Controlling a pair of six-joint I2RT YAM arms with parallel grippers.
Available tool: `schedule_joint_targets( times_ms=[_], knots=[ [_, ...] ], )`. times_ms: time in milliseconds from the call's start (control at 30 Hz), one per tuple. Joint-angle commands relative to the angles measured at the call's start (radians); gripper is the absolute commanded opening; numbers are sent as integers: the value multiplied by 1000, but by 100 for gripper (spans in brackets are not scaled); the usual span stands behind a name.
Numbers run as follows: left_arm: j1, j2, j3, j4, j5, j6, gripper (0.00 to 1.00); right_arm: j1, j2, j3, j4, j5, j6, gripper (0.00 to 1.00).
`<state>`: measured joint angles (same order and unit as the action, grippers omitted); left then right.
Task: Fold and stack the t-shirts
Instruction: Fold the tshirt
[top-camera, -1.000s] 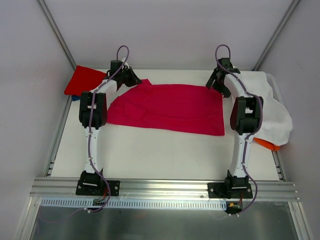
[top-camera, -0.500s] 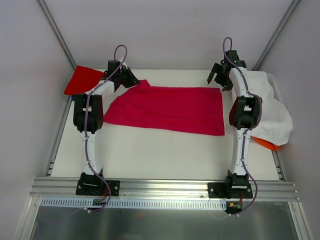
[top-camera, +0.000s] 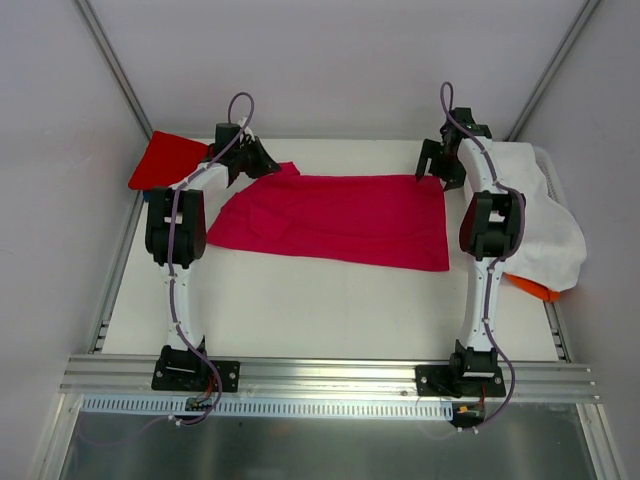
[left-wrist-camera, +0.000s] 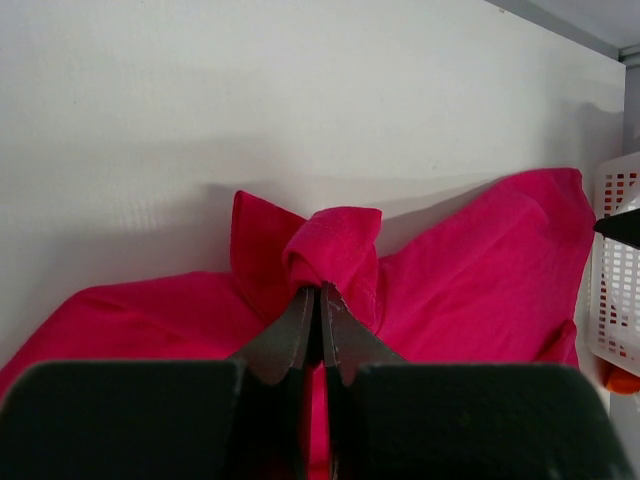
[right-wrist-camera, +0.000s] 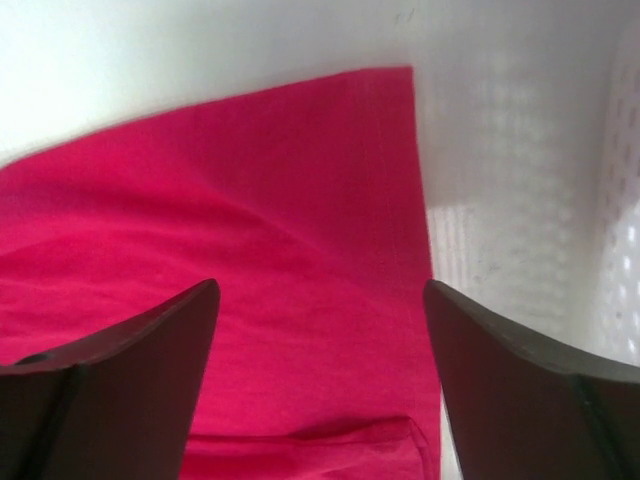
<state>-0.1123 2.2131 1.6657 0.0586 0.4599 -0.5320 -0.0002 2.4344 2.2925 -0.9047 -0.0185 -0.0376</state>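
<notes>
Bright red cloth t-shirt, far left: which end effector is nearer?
Left. The left end effector is just right of the bright red cloth t-shirt; the right end effector is across the table.

The white table (top-camera: 330, 310) bears a crimson-pink t-shirt (top-camera: 350, 215) spread out and a red t-shirt (top-camera: 165, 160) at its far-left corner.

Right fingers (right-wrist-camera: 120, 390) lifted away, returned over crimson shirt (top-camera: 340, 215) corner; left elbow (top-camera: 168, 225) swung left.
</notes>
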Motion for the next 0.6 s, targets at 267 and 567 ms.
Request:
schedule_joint_targets(
  times_ms=[267,567],
  knots=[
    [-7,-162,-96,41,10,6,0,-98,109,15,-194,75,2,79],
    [-7,-214,-141,46,23,3,0,-77,202,125,-258,132,-44,55]
  ],
)
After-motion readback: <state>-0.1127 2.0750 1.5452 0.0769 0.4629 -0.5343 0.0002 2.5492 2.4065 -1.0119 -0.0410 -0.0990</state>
